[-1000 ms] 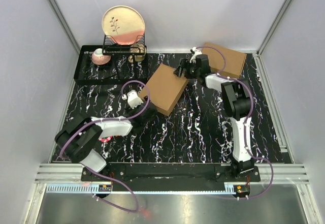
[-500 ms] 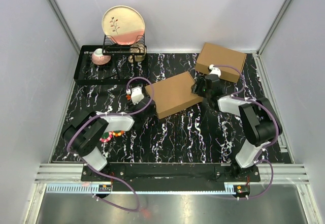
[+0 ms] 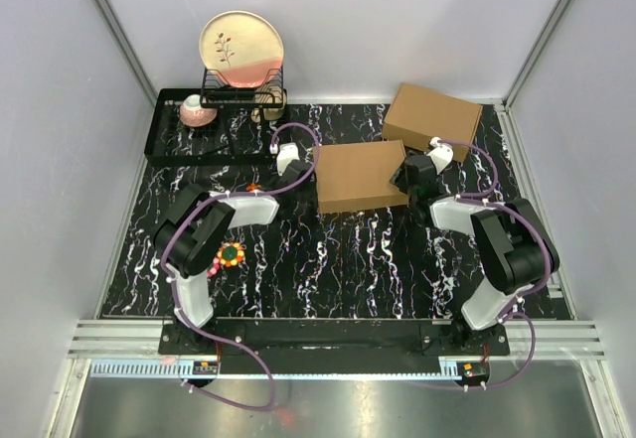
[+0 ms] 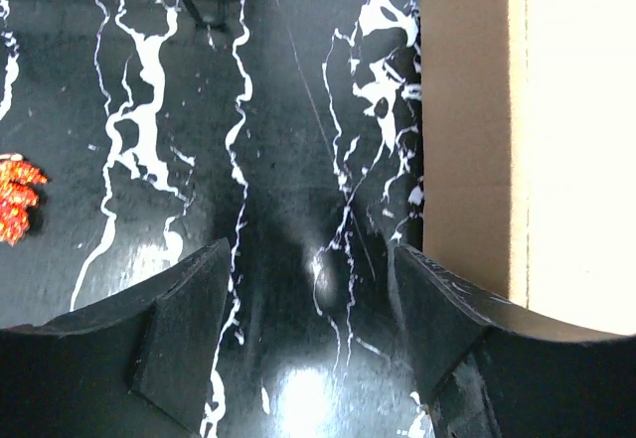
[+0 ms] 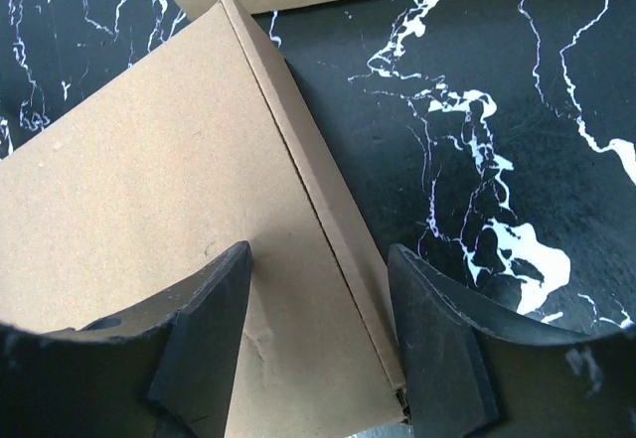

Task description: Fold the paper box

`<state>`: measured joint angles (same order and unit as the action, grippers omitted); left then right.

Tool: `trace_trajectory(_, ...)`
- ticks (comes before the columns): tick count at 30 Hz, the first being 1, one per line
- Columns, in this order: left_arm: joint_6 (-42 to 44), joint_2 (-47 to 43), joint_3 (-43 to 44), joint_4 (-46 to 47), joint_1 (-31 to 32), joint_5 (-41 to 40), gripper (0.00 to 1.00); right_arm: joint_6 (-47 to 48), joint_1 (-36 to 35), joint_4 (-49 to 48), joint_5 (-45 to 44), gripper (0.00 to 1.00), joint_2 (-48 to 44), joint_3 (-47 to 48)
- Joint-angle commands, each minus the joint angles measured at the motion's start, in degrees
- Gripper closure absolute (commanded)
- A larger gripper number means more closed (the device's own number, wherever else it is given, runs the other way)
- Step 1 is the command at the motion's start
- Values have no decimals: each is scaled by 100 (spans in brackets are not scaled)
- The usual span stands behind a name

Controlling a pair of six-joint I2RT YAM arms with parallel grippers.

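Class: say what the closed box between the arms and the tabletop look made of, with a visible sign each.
Paper box: brown cardboard, matte, creased fold edges. Tabletop: glossy black with white veins, marble-look; glare shows, stone or print unclear.

No writing, label, brand, number or sign can be read in any view. The paper box [image 3: 362, 175] shows only plain brown cardboard. On the rail at the near edge, a small tag [image 3: 204, 365] sits below the left arm's base and a second tag [image 3: 475, 369] below the right arm's base. Both are too small to make out.
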<state>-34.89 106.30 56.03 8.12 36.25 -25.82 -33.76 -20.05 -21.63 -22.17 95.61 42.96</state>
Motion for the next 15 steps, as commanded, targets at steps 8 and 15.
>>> trace_trajectory(8,43,-432,479,1026,155,755,21,-404,-684,1573,707,16,-612,-34)
trace_trajectory(15,606,-1620,224,-20,31,-168,14,-105,-675,2829,-444,7,-1870,756)
